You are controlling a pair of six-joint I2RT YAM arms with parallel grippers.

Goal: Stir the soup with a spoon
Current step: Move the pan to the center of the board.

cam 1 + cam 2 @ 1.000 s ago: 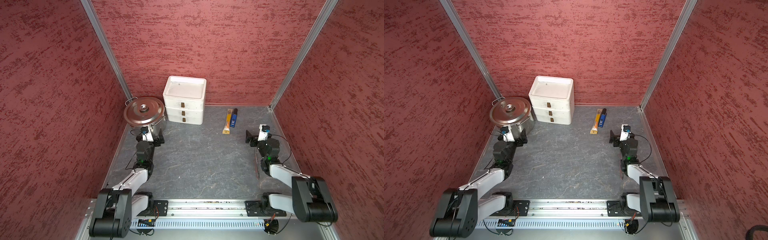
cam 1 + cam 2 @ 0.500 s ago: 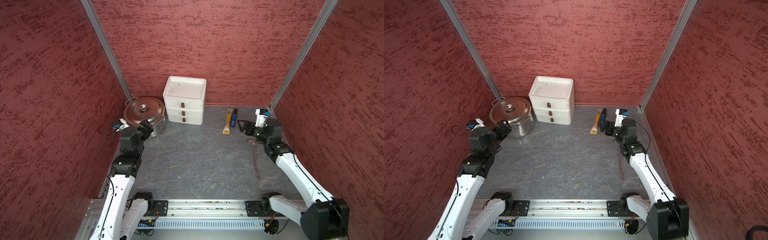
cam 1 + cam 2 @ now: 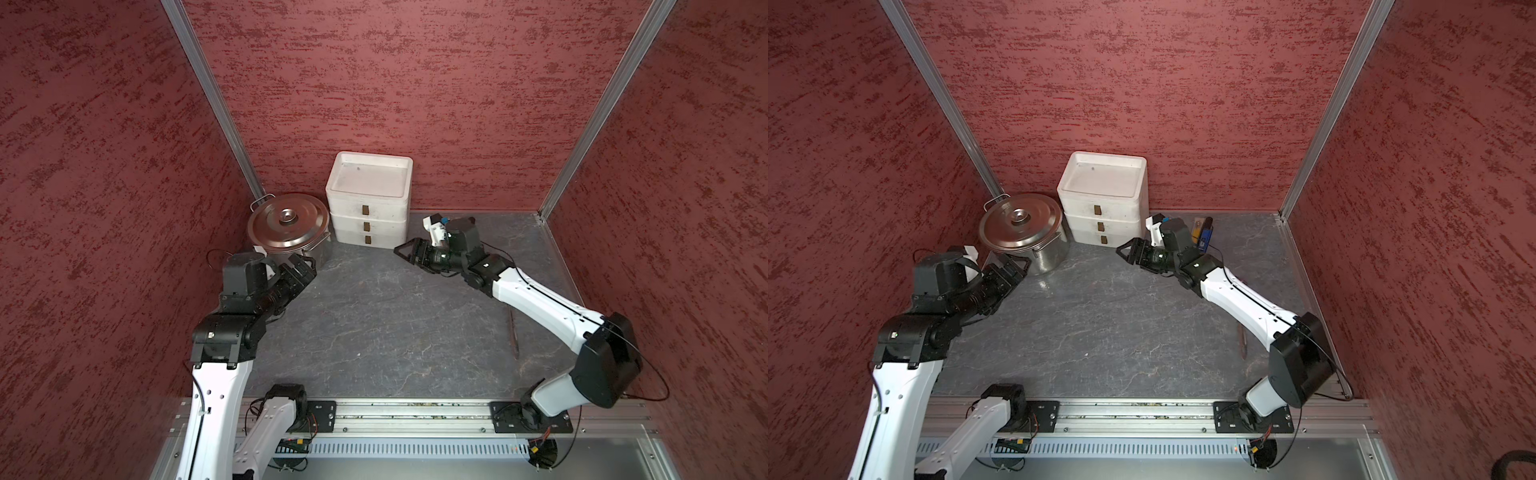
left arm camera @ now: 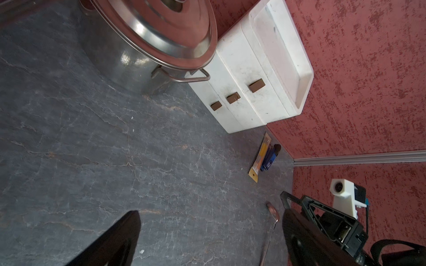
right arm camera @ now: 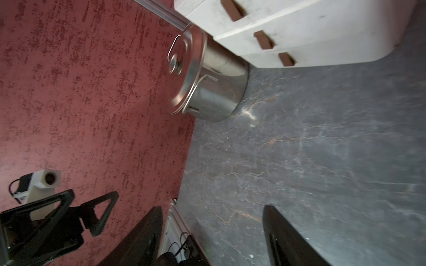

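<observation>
Glossy steel pot [image 3: 319, 252] (lid [image 3: 286, 221] too), matt white plastic drawers [image 3: 368, 204]

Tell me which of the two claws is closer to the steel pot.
The left claw: it is open, right beside the pot. The right claw is farther off, in front of the white drawers.

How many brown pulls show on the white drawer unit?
3, in a column on the white drawer unit: top pull, middle pull, bottom pull. None appears hidden.
</observation>
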